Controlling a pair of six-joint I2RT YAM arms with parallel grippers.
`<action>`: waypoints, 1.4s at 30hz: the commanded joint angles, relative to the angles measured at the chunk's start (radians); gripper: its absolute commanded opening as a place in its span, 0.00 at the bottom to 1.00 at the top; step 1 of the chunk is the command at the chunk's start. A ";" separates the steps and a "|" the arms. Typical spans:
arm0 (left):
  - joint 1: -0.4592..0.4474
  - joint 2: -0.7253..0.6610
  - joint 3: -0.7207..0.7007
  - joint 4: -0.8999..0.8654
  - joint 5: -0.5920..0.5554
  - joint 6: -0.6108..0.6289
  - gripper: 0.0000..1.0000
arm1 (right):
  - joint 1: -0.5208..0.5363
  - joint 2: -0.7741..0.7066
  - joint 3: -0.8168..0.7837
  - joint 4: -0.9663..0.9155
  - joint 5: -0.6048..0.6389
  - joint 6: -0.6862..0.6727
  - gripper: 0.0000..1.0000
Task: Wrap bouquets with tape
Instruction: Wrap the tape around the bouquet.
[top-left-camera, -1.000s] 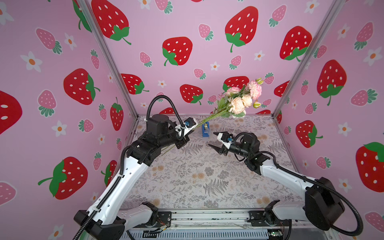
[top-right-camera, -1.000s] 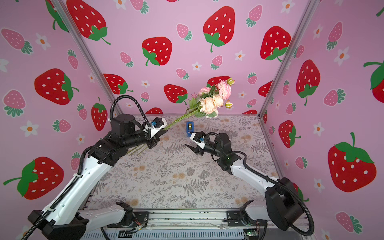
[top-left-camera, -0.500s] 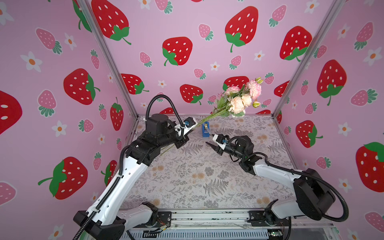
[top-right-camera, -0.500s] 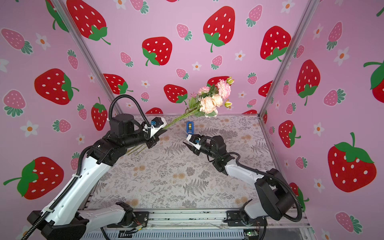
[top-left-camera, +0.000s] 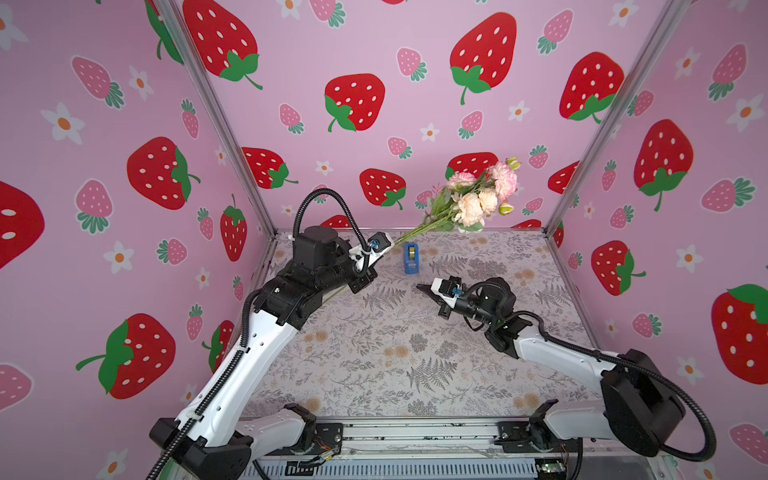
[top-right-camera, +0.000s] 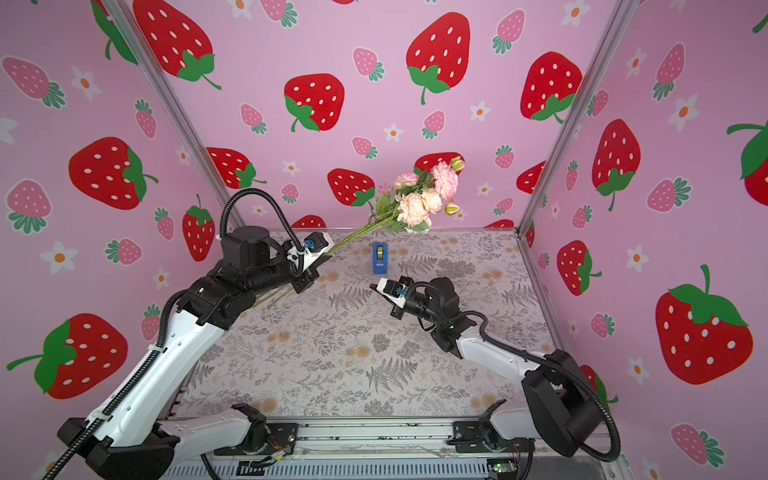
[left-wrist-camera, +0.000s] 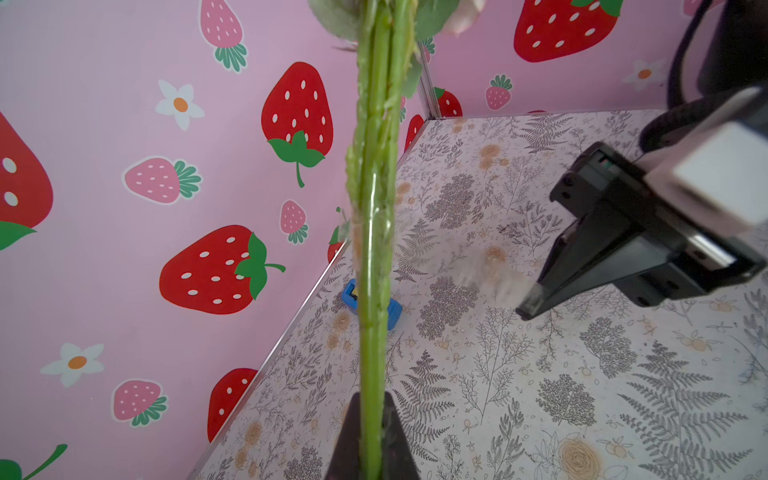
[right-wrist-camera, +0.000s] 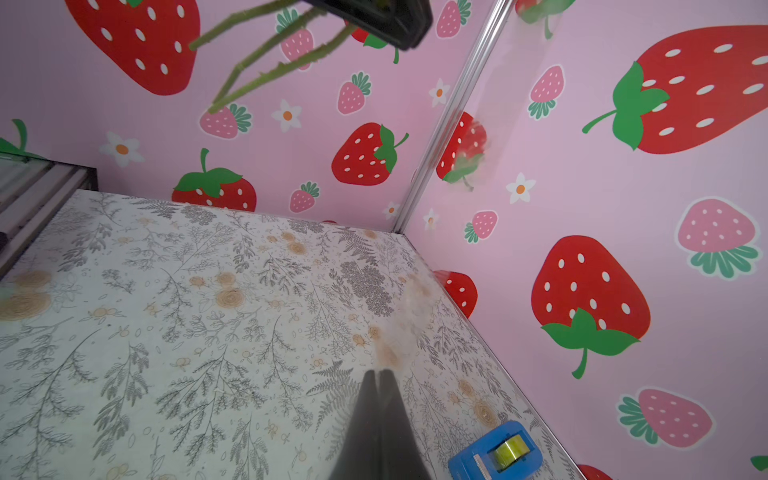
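Observation:
The bouquet has pink and cream blooms raised toward the back wall. Its green stems are held in my left gripper, which is shut on them. A glossy band of clear tape rings the stems. My right gripper hovers well above the table, right of the stems. It is shut on the end of a hazy, see-through tape strip that runs toward the stems. The blue tape dispenser stands near the back wall, between the arms.
The floral-print table is boxed in by strawberry-print walls at the left, back and right. A metal rail carrying both arm bases runs along the front edge. The cut stem ends splay out behind my left gripper.
My right gripper's jaws have closed from wide open to shut, with the fingertips staying at about the same spot. The left arm and bouquet have not moved.

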 joint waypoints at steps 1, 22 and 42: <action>0.018 0.026 0.026 0.064 -0.027 0.004 0.00 | 0.011 -0.063 -0.027 -0.064 -0.088 0.023 0.00; 0.032 0.158 -0.050 0.003 -0.121 0.087 0.00 | 0.040 0.039 0.548 -0.298 -0.094 0.145 0.00; -0.057 0.155 -0.132 -0.059 -0.153 0.312 0.00 | 0.037 0.335 1.060 -0.747 0.115 0.163 0.00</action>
